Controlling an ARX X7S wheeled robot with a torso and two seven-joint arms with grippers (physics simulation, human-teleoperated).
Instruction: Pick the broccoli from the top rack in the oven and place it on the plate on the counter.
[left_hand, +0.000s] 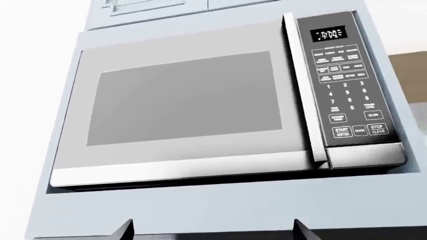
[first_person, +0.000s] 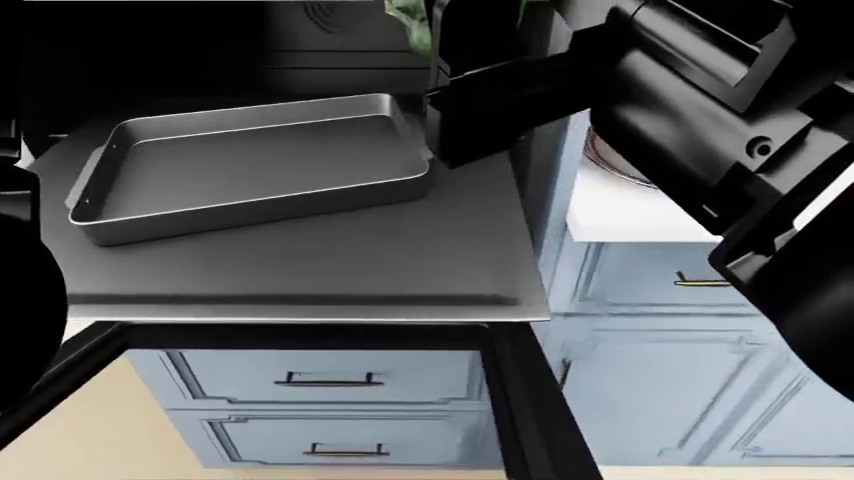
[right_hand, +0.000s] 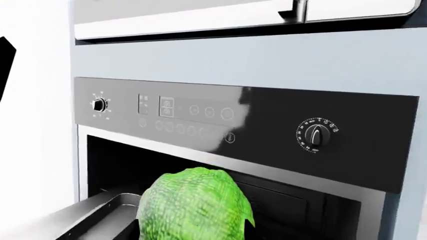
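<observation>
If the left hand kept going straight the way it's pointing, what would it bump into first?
Probably the microwave. The left wrist view looks straight at its grey door, with the left hand's fingertips just showing below it. Nothing shows between them, though how far off it is can't be told.

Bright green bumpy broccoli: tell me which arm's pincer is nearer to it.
Right. In the right wrist view the bright green bumpy broccoli fills the foreground at the right pincer, before the oven opening. The left wrist view faces a silver microwave, with no broccoli in sight.

Bright, even renders — oven interior dark.
</observation>
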